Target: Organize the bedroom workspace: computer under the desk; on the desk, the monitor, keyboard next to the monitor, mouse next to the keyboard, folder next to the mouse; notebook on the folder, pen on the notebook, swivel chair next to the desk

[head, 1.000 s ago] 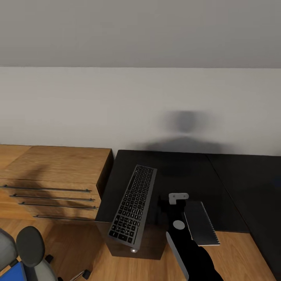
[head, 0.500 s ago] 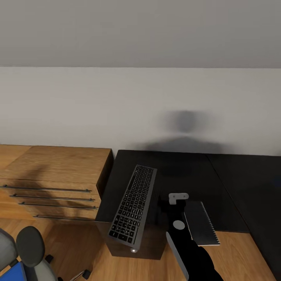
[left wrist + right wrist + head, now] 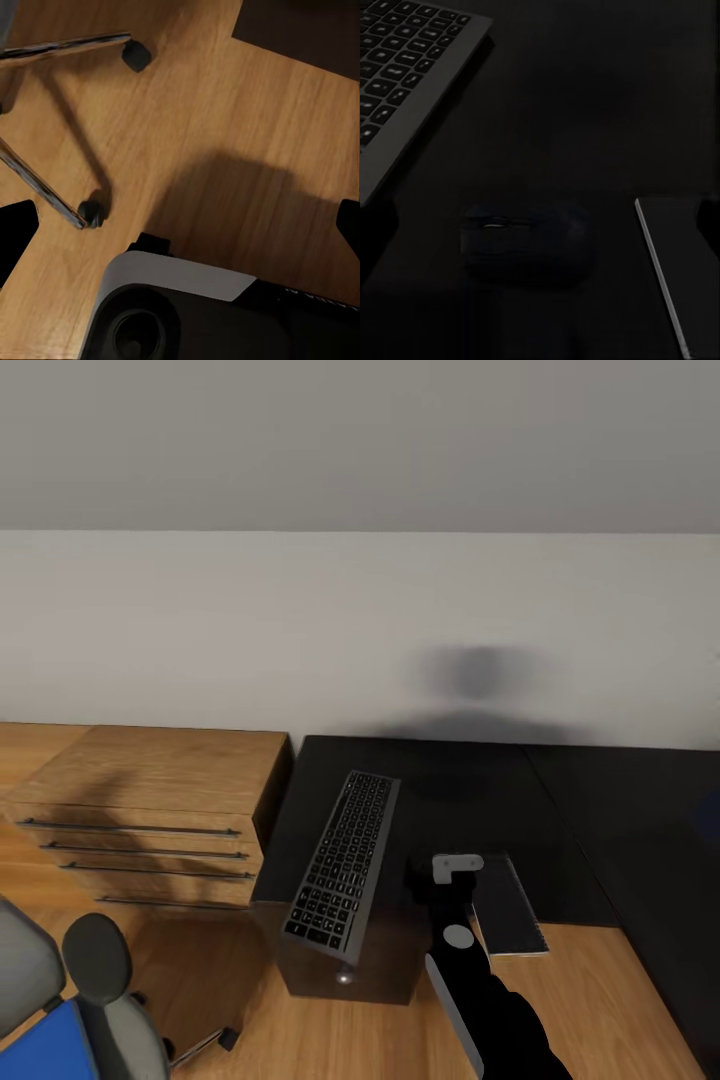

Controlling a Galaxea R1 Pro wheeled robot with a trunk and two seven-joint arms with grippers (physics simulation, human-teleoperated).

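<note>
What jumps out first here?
The keyboard lies on the black desk, its near end overhanging the front edge. The right arm reaches over the desk beside it, with the mouse between keyboard and notebook. At lower left, the chair holds the blue folder.

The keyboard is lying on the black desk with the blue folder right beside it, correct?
Not quite. The keyboard does lie on the black desk, but the thing beside it is the grey notebook. The head view shows the blue folder on the swivel chair.
</note>
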